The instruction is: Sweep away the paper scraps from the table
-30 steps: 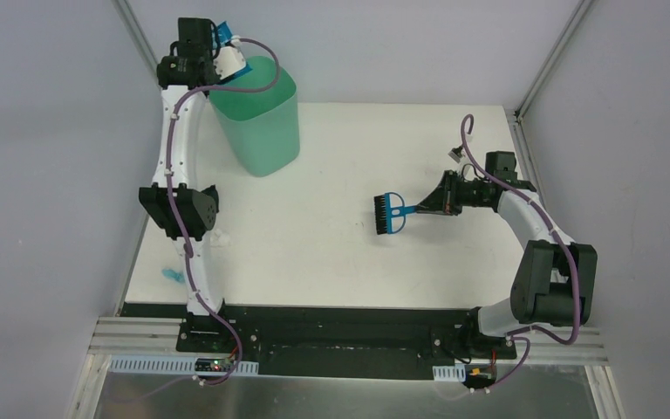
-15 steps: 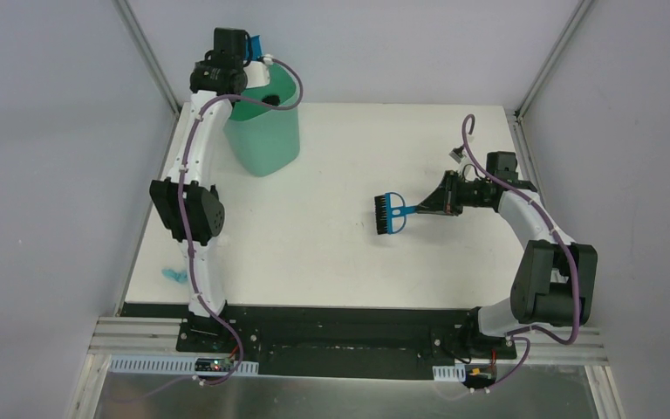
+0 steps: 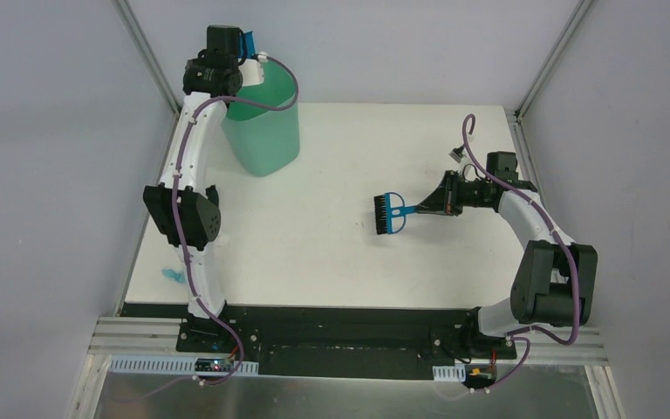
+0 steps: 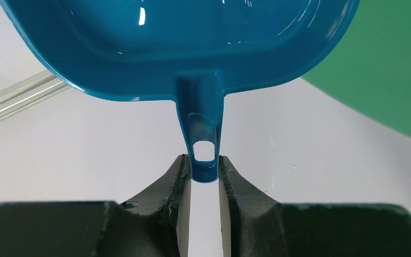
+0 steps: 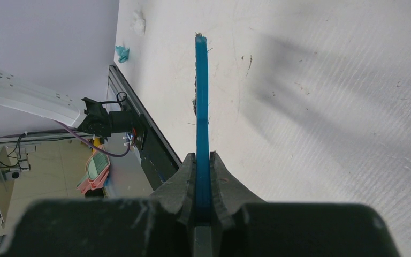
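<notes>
My left gripper [image 4: 204,168] is shut on the handle tip of a blue dustpan [image 4: 182,43]. It holds the pan high at the back left, over the rim of the mint-green bin [image 3: 266,131]. My right gripper [image 5: 203,160] is shut on the flat handle of a blue hand brush [image 3: 390,213], whose black bristles point left, right of the table's [image 3: 331,262] middle. A light blue paper scrap [image 3: 173,276] lies near the front left corner. In the right wrist view that scrap [image 5: 122,53] and a white one [image 5: 138,22] show beyond the brush handle [image 5: 201,96].
The bin stands at the table's back left corner, and its green wall [image 4: 390,69] fills the right of the left wrist view. Grey walls close in the left, back and right sides. A black strip [image 3: 340,319] runs along the front edge by the arm bases.
The left arm has turned the dustpan a little at the bin's rim. The right arm and brush have not moved.
</notes>
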Tool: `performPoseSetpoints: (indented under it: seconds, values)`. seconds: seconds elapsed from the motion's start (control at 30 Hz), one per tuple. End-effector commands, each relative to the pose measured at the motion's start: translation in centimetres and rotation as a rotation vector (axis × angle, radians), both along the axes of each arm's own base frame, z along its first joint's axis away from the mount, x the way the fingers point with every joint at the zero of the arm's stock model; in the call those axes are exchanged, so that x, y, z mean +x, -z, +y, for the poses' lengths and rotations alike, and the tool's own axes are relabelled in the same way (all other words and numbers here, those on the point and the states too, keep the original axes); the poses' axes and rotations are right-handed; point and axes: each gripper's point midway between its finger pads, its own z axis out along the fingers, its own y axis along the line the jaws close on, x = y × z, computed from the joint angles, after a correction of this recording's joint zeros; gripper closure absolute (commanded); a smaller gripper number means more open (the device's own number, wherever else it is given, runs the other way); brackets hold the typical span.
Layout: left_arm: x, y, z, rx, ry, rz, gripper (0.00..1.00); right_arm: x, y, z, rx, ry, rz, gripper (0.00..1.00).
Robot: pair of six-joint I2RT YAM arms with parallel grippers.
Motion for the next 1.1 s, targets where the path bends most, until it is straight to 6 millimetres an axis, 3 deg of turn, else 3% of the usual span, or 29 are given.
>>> performPoseSetpoints:
  seconds: [0.0,0.2,0.33,0.4,0.53,0.63,0.77,0.9,1.07]
  values:
    - [-2.1,-5.4,0.6,-0.008,-0.024,-0.135,0.97,0.2,-2.2,0.0,0.021,-0.022,-0.106,1.00]
    - [-4.5,-5.0,0.4,-0.128,-0.052,-0.130,0.97,0.2,-2.1,0.0,0.021,-0.022,-0.106,1.00]
    - [-7.6,-6.1,0.6,-0.332,-0.111,-0.206,0.96,0.2,-2.1,0.1,0.022,-0.022,-0.108,1.00]
    - [-9.8,-5.6,0.7,-0.419,-0.141,-0.179,0.95,0.3,-2.0,0.1,0.023,-0.018,-0.105,1.00]
    - [-14.6,-1.8,-0.5,-0.629,-0.200,-0.035,0.95,0.3,-2.0,0.2,0.034,-0.018,-0.095,1.00]
    - [-18.7,2.0,-3.0,-0.841,-0.230,0.107,0.96,0.2,-2.1,0.3,0.047,-0.018,-0.102,1.00]
    - [-23.8,7.6,-5.7,-1.014,-0.282,0.263,0.97,-0.2,-4.1,1.8,0.112,-0.048,-0.127,1.00]
    - [-27.0,9.8,-6.4,-1.104,-0.327,0.272,0.96,-0.1,-4.7,5.1,0.001,-0.075,-0.190,1.00]
    - [-31.1,10.5,-7.7,-1.200,-0.363,0.329,0.96,-0.9,-5.3,10.4,-0.065,-0.224,-0.195,1.00]
